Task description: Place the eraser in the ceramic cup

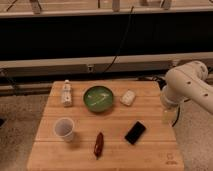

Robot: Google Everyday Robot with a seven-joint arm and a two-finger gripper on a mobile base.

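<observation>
So the claw [168,116] is way over to the right of the green bowl [98,97] and a bit closer to the camera, hanging down off the chunky white arm [187,84] right about at the bench's [117,152] right edge. It's kind of a pale blur down there, so I honestly can't tell if the claw is apart or together. It doesn't look like it's touching any of the stuff on the bench.

Closest thing to it is the eraser [135,132], the flat black block. It's lying flat on the wood, turned at an angle, to the front-right of the bowl.

Just right of the bowl, near it but not touching, there's a whitish rounded lump [128,97].

Straight in front of the bowl, down near the front edge, is a dark red chili-shaped thing [98,145], lying lengthwise toward the camera.

The ceramic cup [64,128] stands upright to the front-left of the bowl, mouth up, well apart from the eraser, with the chili between them.

Just left of the bowl is a small white bottle [66,93], standing up.
</observation>
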